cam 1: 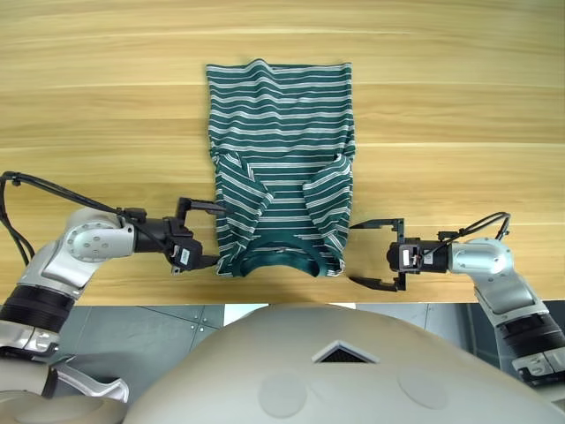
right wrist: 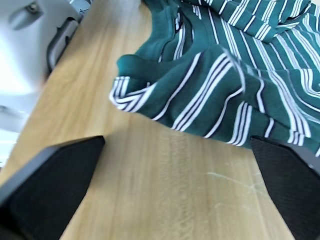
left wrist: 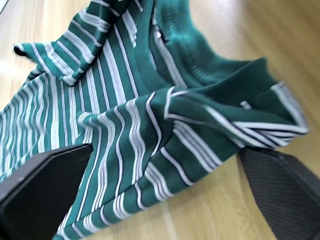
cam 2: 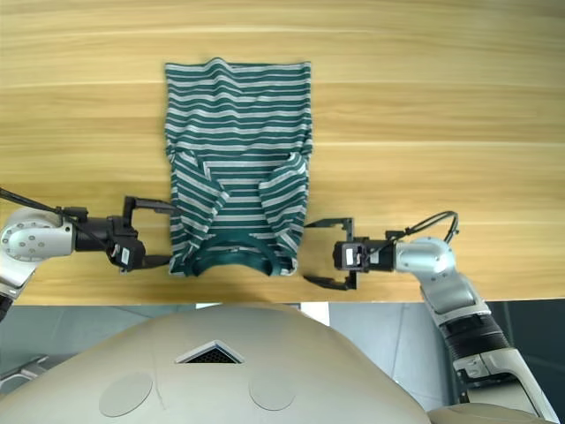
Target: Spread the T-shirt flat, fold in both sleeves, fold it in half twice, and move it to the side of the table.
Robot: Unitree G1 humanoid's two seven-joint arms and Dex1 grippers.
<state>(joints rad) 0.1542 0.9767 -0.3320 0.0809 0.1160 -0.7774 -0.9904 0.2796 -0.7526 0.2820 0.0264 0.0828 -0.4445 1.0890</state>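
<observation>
Sleeves seem folded in on the green-and-white striped T-shirt [cam 1: 281,150] on the light wooden table [cam 1: 459,132]; both halvings remain, left gripper [cam 1: 216,234] and right gripper [cam 1: 353,254] spread wide at its near corners.

Bright, even light falls on the table [cam 1: 459,132], casting only faint, soft shadows.

Indoor tabletop work station, of the kind found in a laboratory or test room. A broad, pale, wood-grain tabletop [cam 1: 459,106] spans the scene; below its near edge lies a smooth grey floor of square panels [cam 1: 132,340].
</observation>
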